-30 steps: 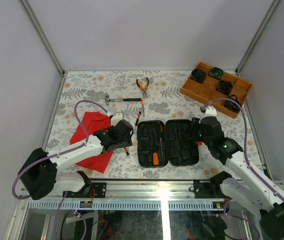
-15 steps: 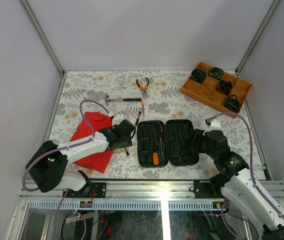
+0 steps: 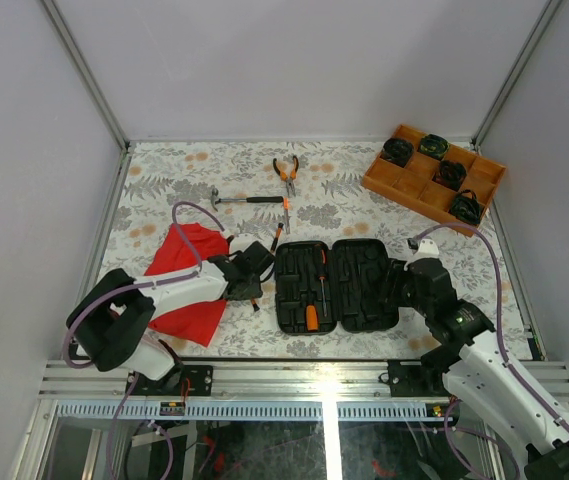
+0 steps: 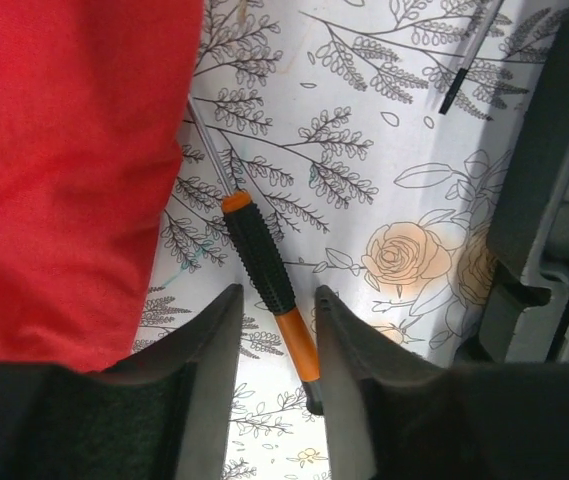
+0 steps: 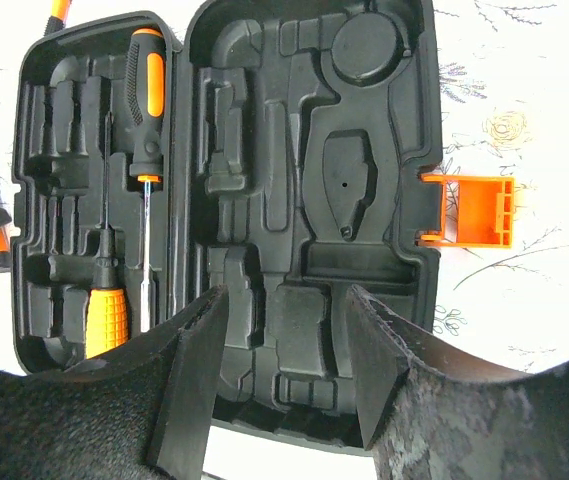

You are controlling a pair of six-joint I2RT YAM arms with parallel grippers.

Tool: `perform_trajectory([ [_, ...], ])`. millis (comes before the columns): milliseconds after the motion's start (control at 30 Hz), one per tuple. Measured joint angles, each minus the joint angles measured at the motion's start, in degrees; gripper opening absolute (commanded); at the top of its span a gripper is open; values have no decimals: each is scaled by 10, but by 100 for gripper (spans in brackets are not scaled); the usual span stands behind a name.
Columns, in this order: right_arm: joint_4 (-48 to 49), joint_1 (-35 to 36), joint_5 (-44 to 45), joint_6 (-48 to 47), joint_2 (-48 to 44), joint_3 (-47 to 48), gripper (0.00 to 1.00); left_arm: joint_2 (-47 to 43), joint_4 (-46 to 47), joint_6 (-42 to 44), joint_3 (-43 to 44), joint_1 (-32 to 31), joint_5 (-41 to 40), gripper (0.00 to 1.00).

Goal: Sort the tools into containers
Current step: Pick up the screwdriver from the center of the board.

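Straddling a loose screwdriver point(image 4: 259, 250) on the desk point(image 3: 164, 180): left jaws spread, one each side of its handle, not pinching. It lies between the red cloth point(image 4: 64, 150) and the open tool case point(image 5: 364, 180). Right jaws spread over the case's right half, holding nothing. Two screwdrivers point(image 5: 146, 90) sit in its left half. Hammer point(image 3: 244, 200) and pliers point(image 3: 285, 172) lie beyond the case, far side.

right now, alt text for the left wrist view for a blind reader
The left gripper, jaws open, straddles an orange-and-black screwdriver lying on the floral table, not yet clamping it. A red cloth fills the picture's left side; the black tool case edge shows at right.
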Motion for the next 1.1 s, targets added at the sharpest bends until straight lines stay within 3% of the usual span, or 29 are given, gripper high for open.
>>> perform_trajectory([
  [400,-9,0,0,2,-2,0,58,-27,59,12,-36,1,34,0],
  [733,-21,0,-29,43,-20,50,69,-194,96,79,-73,3,124,0],
  [900,8,0,-65,73,-33,79,62,-282,130,103,-73,2,173,0],
  [1100,62,5,-108,105,25,128,57,-335,182,105,-74,2,240,0],
])
